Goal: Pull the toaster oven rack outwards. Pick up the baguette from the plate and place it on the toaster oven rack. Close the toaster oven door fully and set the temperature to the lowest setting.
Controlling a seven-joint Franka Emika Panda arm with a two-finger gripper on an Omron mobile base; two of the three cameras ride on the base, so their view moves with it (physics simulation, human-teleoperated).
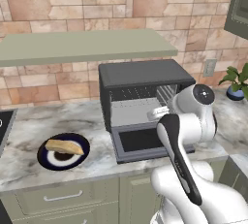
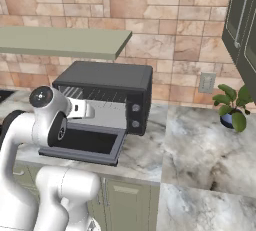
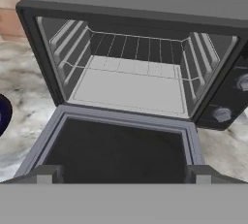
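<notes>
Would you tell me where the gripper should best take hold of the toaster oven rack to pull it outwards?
Probably the toaster oven rack's front edge, mid-width, approached straight from the front over the lowered toaster oven door. The rack lies flat inside the cavity, so that edge is the nearest reachable part.

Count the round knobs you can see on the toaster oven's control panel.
2, both on the toaster oven's right-hand panel: an upper knob and a lower knob directly below it. More could be hidden beyond the hand view's edge.

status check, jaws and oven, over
Gripper open, empty, facing the toaster oven. Toaster oven door down flat. Baguette on the plate. Path clear.
</notes>
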